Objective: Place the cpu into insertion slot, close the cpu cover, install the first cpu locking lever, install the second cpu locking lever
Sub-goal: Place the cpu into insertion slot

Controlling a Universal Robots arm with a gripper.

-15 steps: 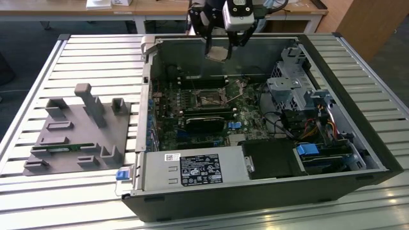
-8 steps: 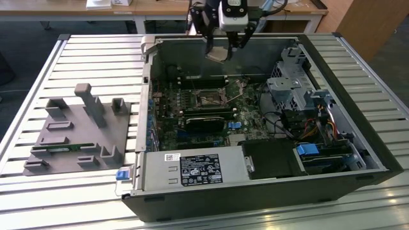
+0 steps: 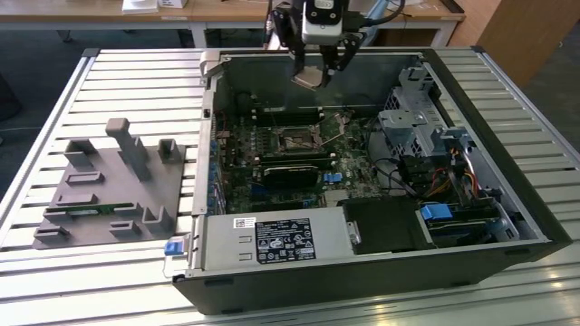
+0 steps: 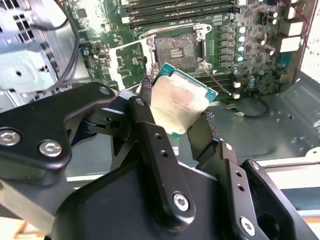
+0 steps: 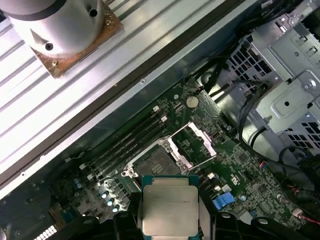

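The hand [image 3: 319, 68] hangs over the open computer case [image 3: 363, 285], close to the wall of the case that lies farthest back in the exterior view. Its two black fingers [image 4: 150, 125] are closed on the cpu [image 4: 180, 100], pinching the chip by two opposite edges. The silver-grey face of the chip shows in both wrist views, with a thin green border around it. In the exterior view the cpu [image 3: 308, 77] sits tilted between the fingertips and is held in the air, clear of the board.

The insertion slot [image 5: 152, 162] lies on the green board [image 5: 240, 160] below the chip and apart from it. The slot is bare, with its dark square of contacts showing. The cpu cover [image 5: 192, 145] is swung open and lies off to one side of the slot, so its cut-out frames the board rather than the socket. Long narrow memory slots [image 5: 125, 145] run along the other side of the slot.

The case lies on its side on a slatted metal table [image 3: 109, 285]. A grey moulded parts holder [image 3: 109, 197] rests on the table to the exterior view's left of the case
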